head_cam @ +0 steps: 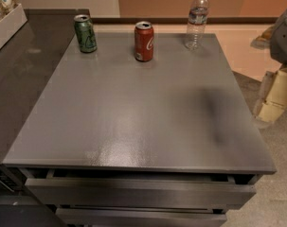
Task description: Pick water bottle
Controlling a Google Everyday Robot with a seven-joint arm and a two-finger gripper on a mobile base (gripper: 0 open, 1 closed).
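The claw (274,94) hangs off the side of the table (143,117), past its edge and over the floor. It shows only as pale, blocky shapes cut by the frame. I cannot tell whether it is wide or narrow, and nothing can be seen held in it.

The water bottle (197,20) stands upright well apart from the claw, farther off and to its left as the camera sees it, near the table's far corner on the claw's side. Of the three things on the table it is the nearest to the claw. Farther from the claw along the same back row stand the red soda can (144,41) and then the green soda can (85,33), each apart from its neighbour.

That spacing seems to suit the job. The gap between bottle and red can looks roomy enough for the claw to take the bottle from the side without knocking the can. Standing upright, the bottle offers its slim body for such a grasp.

A grey rounded part of the arm (284,34) sits above the claw at the frame's edge. I judge the arm to be drawn back beside the table, with the claw well above the level of the tabletop, so the reach is not yet begun. The claw will need to come down a little, go forward and swing leftward to meet the bottle at mid-body. The bottle looks light and stands close to the far edge, so a glancing touch could tip it or push it off.
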